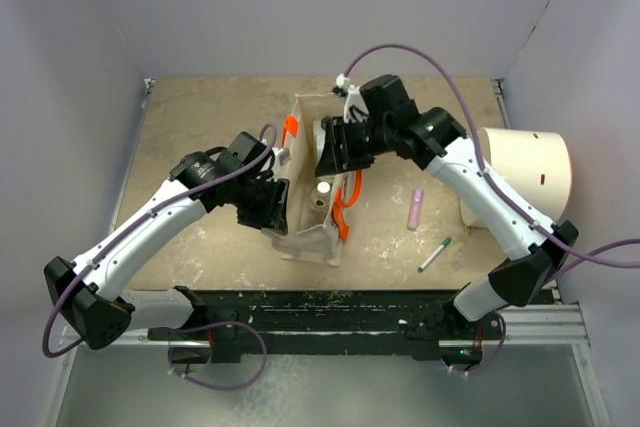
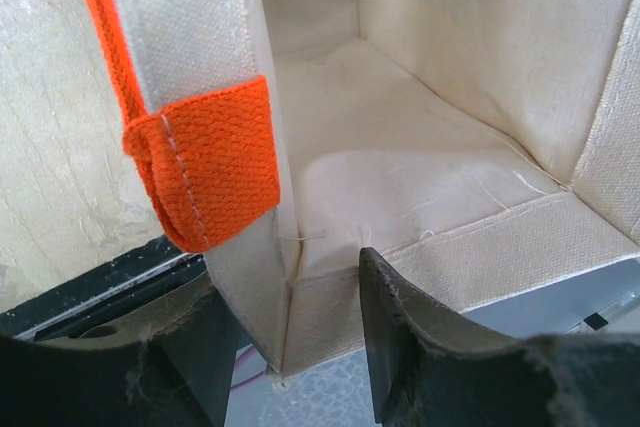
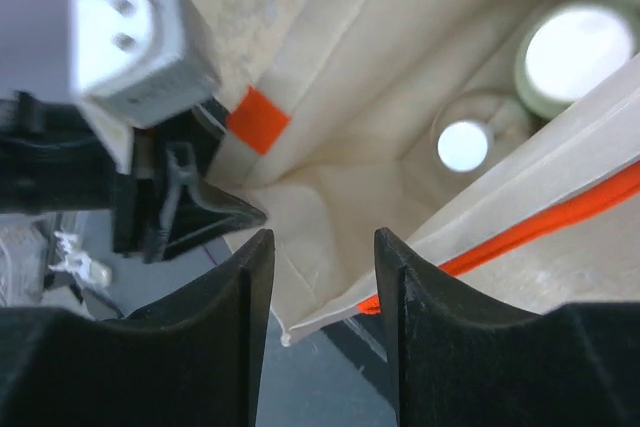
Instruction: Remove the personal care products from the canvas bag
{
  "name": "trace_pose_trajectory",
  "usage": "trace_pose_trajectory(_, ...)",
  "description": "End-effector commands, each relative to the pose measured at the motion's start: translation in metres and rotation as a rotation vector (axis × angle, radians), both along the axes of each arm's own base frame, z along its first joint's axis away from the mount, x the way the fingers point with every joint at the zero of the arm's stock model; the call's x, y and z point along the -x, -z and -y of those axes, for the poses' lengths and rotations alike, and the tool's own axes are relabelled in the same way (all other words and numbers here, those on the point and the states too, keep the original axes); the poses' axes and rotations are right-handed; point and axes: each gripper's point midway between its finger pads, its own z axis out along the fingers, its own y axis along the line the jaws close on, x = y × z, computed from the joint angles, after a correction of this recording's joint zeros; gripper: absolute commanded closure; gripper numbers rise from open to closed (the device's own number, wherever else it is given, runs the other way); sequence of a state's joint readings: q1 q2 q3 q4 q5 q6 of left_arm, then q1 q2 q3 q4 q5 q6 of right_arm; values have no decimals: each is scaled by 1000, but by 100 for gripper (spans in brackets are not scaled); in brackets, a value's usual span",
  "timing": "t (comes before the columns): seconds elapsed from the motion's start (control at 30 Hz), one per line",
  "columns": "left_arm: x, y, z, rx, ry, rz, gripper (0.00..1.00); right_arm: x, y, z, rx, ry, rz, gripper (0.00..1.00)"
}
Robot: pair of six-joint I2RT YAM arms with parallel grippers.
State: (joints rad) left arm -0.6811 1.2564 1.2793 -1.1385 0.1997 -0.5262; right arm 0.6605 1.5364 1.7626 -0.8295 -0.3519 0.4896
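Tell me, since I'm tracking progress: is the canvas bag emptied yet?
Not empty. The right wrist view shows two bottles standing inside the canvas bag; the top view also shows a cap inside.

Cream canvas bag [image 2: 420,147] interior, orange strap handle [image 2: 205,162] on its wall, left pincer [image 2: 290,347] straddling that wall

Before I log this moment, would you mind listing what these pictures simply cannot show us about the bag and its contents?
- How many bottles the canvas bag holds: top view shows one cap; the walls and right gripper hide the rest.
- Bottle bodies and labels: right wrist view shows only blurred tops.
- Pen markings: too small.
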Motion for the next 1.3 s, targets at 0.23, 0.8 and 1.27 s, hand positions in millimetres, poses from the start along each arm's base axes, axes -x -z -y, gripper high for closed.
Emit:
trace_pose_trajectory(0.23, 8, 21, 4, 18, 77, -35, 46, 51, 117, 11, 255, 81, -92, 54)
trace_pose_trajectory(0.8, 9, 60, -2, -57, 101, -86, 45, 22, 130, 24, 367, 191, 25, 42)
trace_pose_trajectory(1.27, 6, 54, 3, -46, 116, -85, 45, -26, 87, -30, 153, -45, 522, 44)
